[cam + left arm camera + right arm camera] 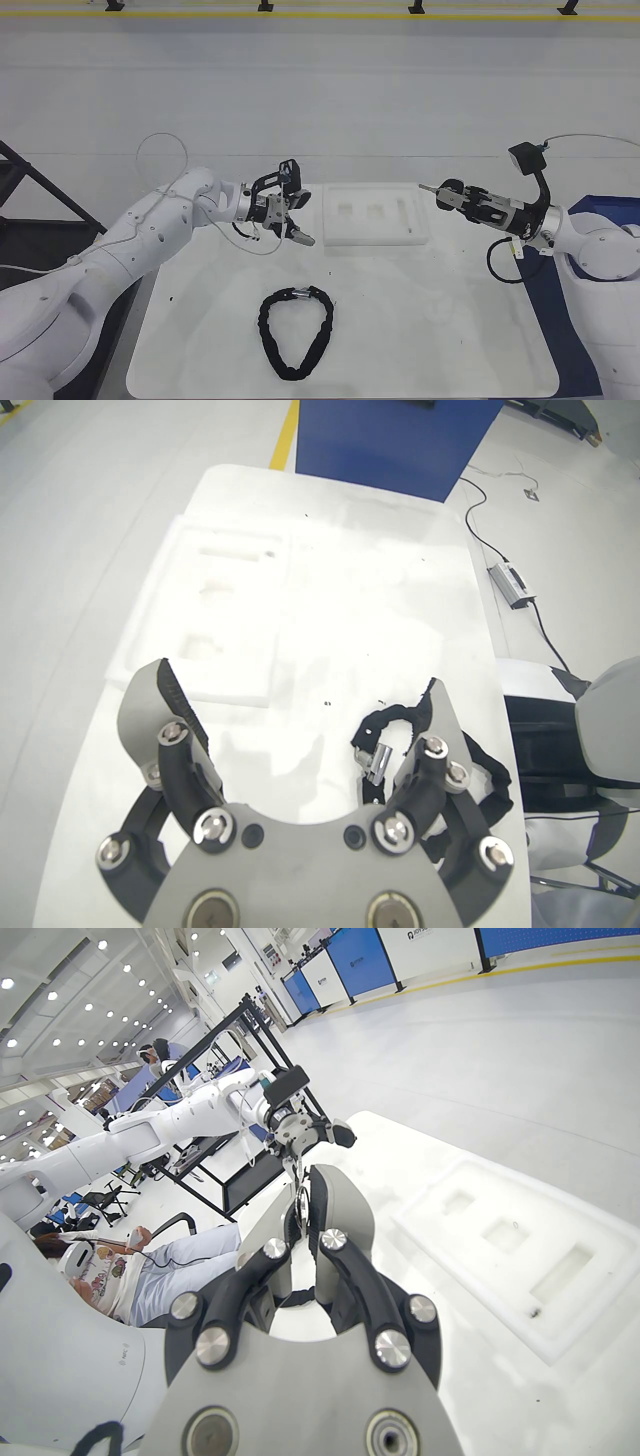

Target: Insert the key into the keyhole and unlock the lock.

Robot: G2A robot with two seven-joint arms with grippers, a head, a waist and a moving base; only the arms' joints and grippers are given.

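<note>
the right pincer is pinched narrow on the key, up beside the foam tray; its fingers hide most of the key. the left pincer gapes wide, holding nothing. the chain lock lies looped on the table, partly covered by a left finger; its keyhole is hard to make out.

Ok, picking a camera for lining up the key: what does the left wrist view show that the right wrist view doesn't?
Left wrist view: the chain lock's chrome cylinder on the table. Right wrist view: the key pinched in the shut right gripper. Both: the open left gripper and the white foam tray.
</note>
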